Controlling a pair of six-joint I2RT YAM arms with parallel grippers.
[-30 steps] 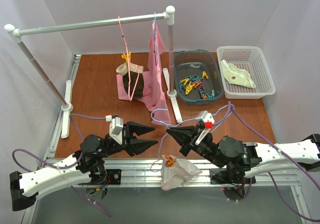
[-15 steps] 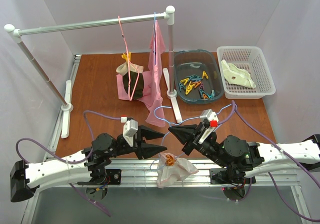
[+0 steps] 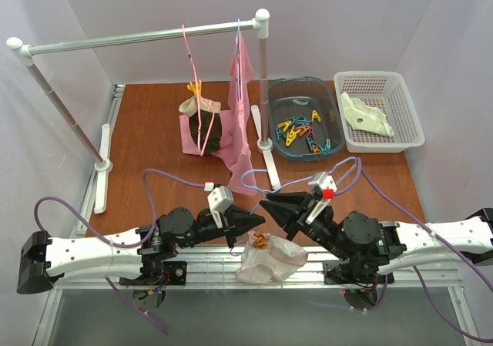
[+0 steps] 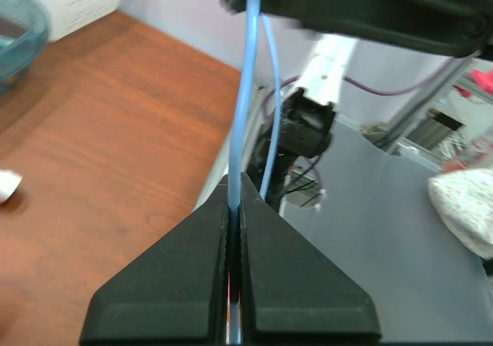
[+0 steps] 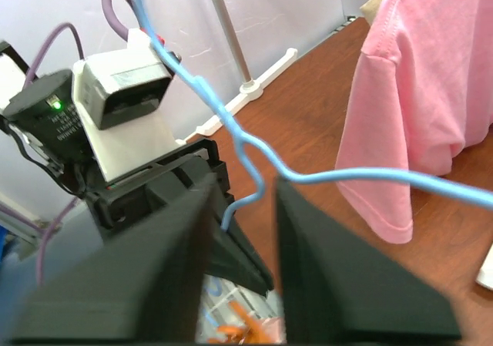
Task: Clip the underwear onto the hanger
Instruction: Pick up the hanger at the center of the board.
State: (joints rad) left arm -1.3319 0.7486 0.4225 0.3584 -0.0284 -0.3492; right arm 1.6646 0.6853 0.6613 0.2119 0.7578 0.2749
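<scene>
The hanger (image 4: 248, 92) is a thin light-blue wire, and my left gripper (image 4: 235, 199) is shut on it near the table's front edge. In the right wrist view the same hanger (image 5: 240, 142) bends down between the fingers of my right gripper (image 5: 246, 192), whose jaws stand open and clear of the wire. From above, the left gripper (image 3: 259, 221) and right gripper (image 3: 266, 205) sit tip to tip. The pale pinkish underwear (image 3: 271, 260) hangs just below them over the front rail, with an orange clip (image 3: 262, 243) on its top edge.
A clothes rail (image 3: 146, 38) spans the back, carrying a pink shirt (image 3: 241, 99) and a pink hanger (image 3: 199, 92) with dark underwear. A blue tub of clips (image 3: 304, 126) and a white basket (image 3: 408, 111) with a cream garment stand back right. Purple cables loop around both wrists.
My left arm has swung right to the right gripper and shut on the hanger wire. The right gripper's jaws have parted. The underwear has shifted slightly.
</scene>
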